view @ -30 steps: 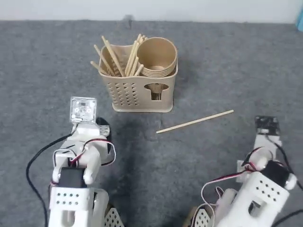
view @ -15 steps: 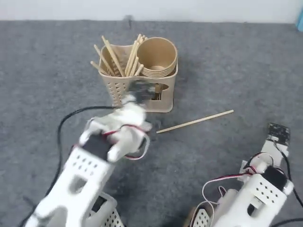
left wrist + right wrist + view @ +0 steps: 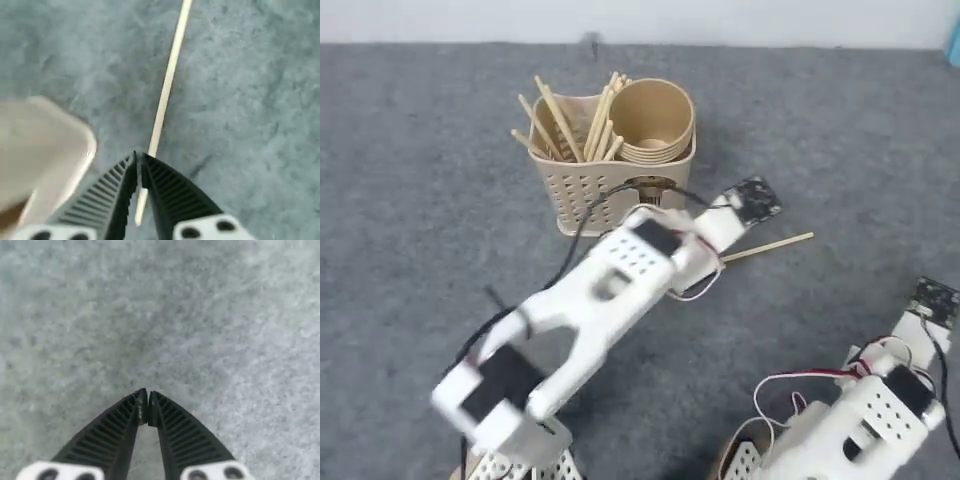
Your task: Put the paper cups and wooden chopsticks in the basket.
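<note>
Nearly done — cups (image 3: 655, 120) and a bunch of chopsticks (image 3: 560, 125) sit in the basket (image 3: 610, 195), one chopstick (image 3: 167, 85) lies loose just under the left gripper (image 3: 139, 157) tips, jaws clenched on nothing; right gripper (image 3: 144, 396) likewise clenched, empty.

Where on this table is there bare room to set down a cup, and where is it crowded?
Free: the grey mat left of the basket, and the stretch between the loose chopstick and the right arm. Crowded: in front of the basket, where the left arm stretches over to the chopstick.
</note>
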You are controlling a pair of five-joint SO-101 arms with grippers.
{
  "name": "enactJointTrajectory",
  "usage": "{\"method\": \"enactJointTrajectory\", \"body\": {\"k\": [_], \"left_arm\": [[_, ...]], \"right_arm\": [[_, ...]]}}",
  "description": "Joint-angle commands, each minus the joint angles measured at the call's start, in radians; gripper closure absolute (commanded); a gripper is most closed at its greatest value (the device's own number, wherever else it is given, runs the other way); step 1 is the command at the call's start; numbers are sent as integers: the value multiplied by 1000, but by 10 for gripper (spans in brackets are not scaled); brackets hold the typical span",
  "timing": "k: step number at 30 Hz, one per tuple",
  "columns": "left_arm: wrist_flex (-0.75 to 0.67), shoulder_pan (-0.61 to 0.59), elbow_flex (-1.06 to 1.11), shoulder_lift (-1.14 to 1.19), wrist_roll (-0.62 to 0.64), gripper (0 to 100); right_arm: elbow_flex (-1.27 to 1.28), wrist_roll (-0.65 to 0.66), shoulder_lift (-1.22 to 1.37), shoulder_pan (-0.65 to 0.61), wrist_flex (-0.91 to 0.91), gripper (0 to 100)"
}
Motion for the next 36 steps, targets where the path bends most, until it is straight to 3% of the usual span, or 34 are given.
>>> {"method": "enactJointTrajectory", "body": {"k": [1,5,8,11,19,24,28,33,36], "left_arm": [[-15,14,-145,110,-40,984],[75,28,-289,215,-57,976],[166,26,-400,285,-83,903],[170,9,-456,365,-87,848],[301,-2,-677,531,-144,844],[456,-2,-872,655,-146,844],[586,0,-1053,766,-146,856],[712,8,-1271,888,-144,969],[807,21,-1371,953,-144,985]], "right_arm": [[0,-9,8,16,-36,987],[6,-8,8,-24,-30,987],[6,-8,8,-28,-30,987],[6,-8,8,-28,-30,987],[6,-6,10,-31,-30,987],[6,-2,10,-33,-30,987],[8,-2,10,-33,-30,987],[8,-2,10,-33,-30,987],[8,-3,10,-33,-30,987]]}}
